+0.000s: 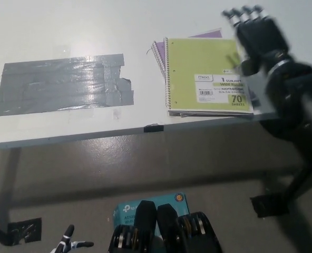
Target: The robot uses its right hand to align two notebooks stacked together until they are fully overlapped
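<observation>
While the black right hand (pixel 256 31) hangs raised beside the notebooks' right edge, fingers together and extended, it grips nothing. The green notebook (pixel 206 74) lies on the purple notebook (pixel 158 51), near the white counter's (pixel 66 26) front edge; purple shows along the left and top, so they are not fully overlapped. Grey tape (pixel 61 84) lies well left. The white left hand (pixel 71 245) barely shows at bottom left; I cannot tell its state.
</observation>
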